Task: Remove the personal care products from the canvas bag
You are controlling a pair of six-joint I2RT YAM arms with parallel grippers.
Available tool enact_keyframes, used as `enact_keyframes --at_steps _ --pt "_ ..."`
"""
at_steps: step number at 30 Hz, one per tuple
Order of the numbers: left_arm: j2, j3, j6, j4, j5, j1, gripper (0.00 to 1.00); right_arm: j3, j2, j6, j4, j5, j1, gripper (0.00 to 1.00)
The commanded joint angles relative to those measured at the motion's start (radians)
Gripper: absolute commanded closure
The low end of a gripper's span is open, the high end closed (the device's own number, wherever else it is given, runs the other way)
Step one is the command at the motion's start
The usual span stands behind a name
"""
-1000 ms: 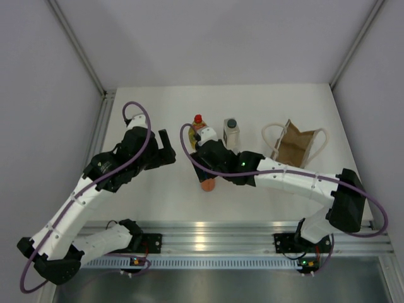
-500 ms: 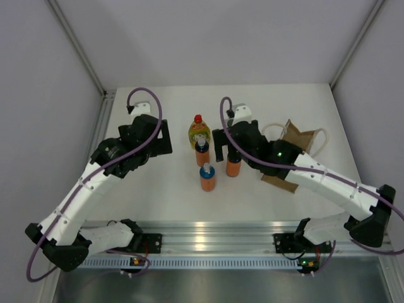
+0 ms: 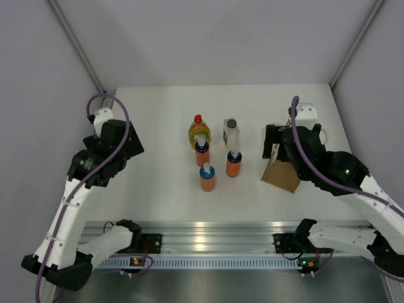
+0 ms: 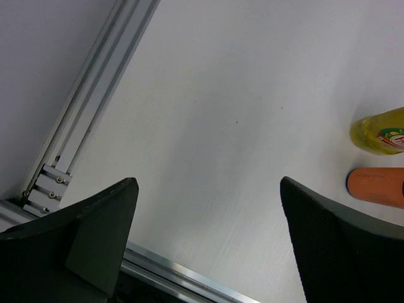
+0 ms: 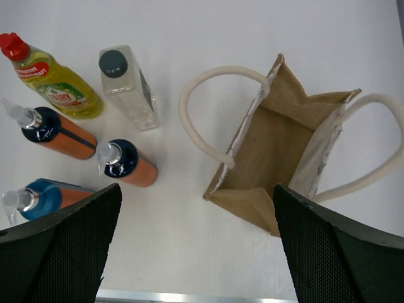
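All five bottles stand in a cluster on the white table, outside the bag: a yellow-green one with a red cap (image 3: pixel 197 130) (image 5: pixel 58 81), a whitish rectangular one with a dark cap (image 3: pixel 231 132) (image 5: pixel 126 85), and three orange ones with blue tops (image 3: pixel 202 153) (image 3: pixel 233 164) (image 3: pixel 207 178). The canvas bag (image 3: pixel 282 175) (image 5: pixel 278 154) stands upright to their right, and its inside looks empty in the right wrist view. My right gripper (image 3: pixel 276 144) (image 5: pixel 196 252) is open and empty above the bag's near left corner. My left gripper (image 3: pixel 129 144) (image 4: pixel 208 240) is open and empty, well left of the bottles.
An aluminium rail (image 4: pixel 95 101) runs along the table's left edge, close to my left gripper. Grey walls close in the left, back and right sides. A metal rail (image 3: pixel 202 227) lines the near edge. The bag's white loop handles (image 5: pixel 208 113) stick out sideways.
My right gripper has moved right, from beside the orange bottles to above the bag. My left arm has drawn back to the left edge. The whitish bottle is back in view.
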Motion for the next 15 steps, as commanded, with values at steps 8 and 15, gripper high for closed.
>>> enact_keyframes --at_steps 8,15 --pt "-0.189 -0.038 -0.022 -0.032 0.044 0.007 0.02 -0.083 -0.225 0.054 -0.176 0.098 -0.010 0.01" --pt "-0.191 -0.031 0.013 -0.033 0.049 0.007 0.02 -0.141 -0.302 0.003 -0.180 0.107 -0.011 0.01"
